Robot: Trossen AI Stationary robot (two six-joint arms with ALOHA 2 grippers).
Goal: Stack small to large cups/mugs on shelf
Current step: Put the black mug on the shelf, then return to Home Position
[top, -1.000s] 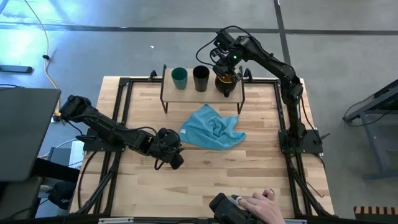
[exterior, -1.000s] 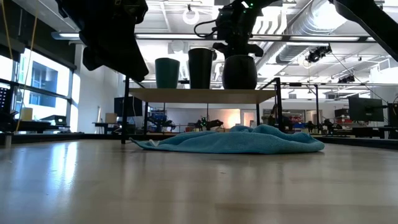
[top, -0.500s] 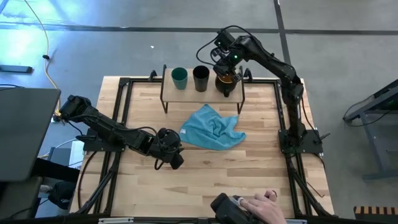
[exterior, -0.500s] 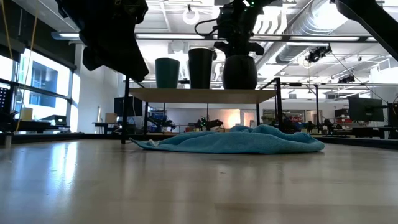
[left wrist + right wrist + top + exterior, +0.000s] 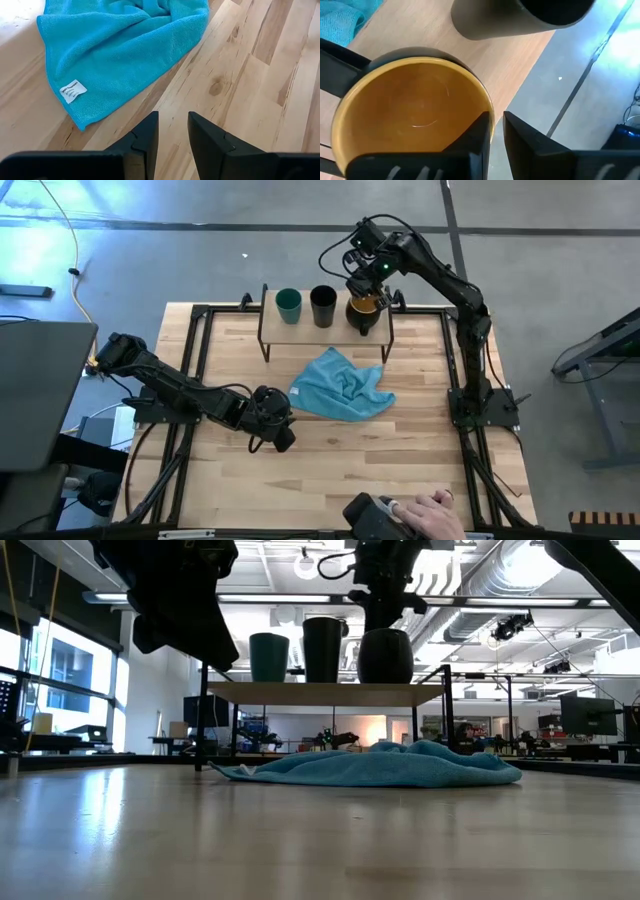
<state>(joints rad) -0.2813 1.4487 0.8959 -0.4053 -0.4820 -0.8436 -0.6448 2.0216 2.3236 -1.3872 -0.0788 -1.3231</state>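
Note:
Three cups stand upright in a row on the light-wood shelf [image 5: 300, 330]: the teal cup [image 5: 288, 305] at the left, the black cup [image 5: 322, 306] in the middle, and the dark mug with the yellow-orange inside [image 5: 364, 310] at the right. My right gripper [image 5: 362, 268] hangs just above the mug and a little beyond it, with a narrow gap between its fingers, empty. In the right wrist view [image 5: 496, 125] the mug's mouth [image 5: 415, 110] shows below it. My left gripper [image 5: 283, 438] waits low over the table, left of the teal cloth, fingers slightly apart [image 5: 172, 130].
A crumpled teal cloth [image 5: 342, 385] lies on the table in front of the shelf. The shelf's thin black legs [image 5: 203, 730] stand at the far middle of the table. A person's hand [image 5: 430, 508] rests on a dark device at the near edge.
My right gripper has gone up from the mug and a little toward the table's far edge, so it now hangs clear of the rim. The mug stays where it was on the shelf.

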